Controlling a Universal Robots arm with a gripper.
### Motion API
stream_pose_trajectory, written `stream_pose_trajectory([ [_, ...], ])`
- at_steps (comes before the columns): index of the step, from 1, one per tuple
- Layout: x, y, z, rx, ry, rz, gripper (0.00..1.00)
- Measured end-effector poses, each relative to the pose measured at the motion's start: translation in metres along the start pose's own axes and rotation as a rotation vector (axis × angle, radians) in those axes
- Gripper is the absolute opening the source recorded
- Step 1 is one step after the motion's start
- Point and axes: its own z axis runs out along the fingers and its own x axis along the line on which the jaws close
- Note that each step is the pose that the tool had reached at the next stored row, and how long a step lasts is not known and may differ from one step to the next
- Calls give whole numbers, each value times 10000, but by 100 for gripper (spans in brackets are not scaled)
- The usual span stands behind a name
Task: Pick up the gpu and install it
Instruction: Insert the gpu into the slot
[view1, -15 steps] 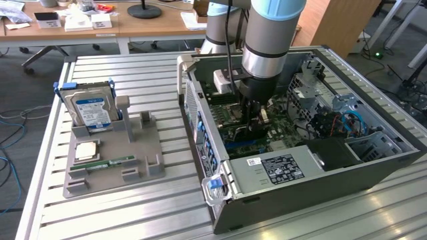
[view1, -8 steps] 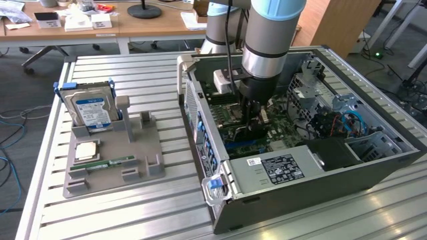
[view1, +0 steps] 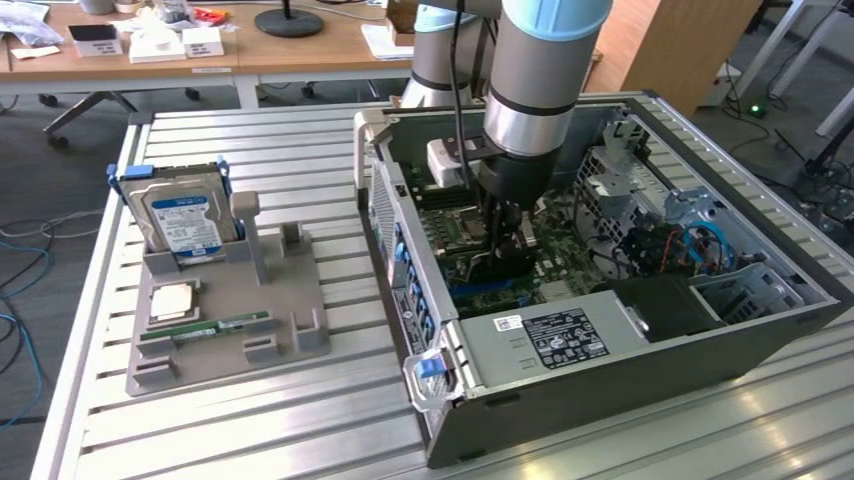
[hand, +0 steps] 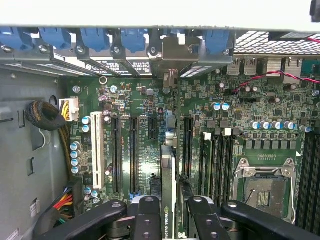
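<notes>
Gpu upright, edge-on betw gripper fingers over motherboard; clamped or not, can't tell. Case wall near, exterior view's left; roomier right.

This is looking like a robotics lab set up in an office room. A robot arm is hanging into an open computer case that is sitting on a slatted aluminium worktop. A grey parts fixture is lying at nine o'clock from the case. Wooden desks are carrying small boxes at eleven o'clock, and loose cables are trailing over the carpeted floor at nine o'clock.
</notes>
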Motion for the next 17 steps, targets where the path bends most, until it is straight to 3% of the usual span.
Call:
stream_pose_trajectory([
  [17, 2, 0, 0, 0, 0, 0, 25],
])
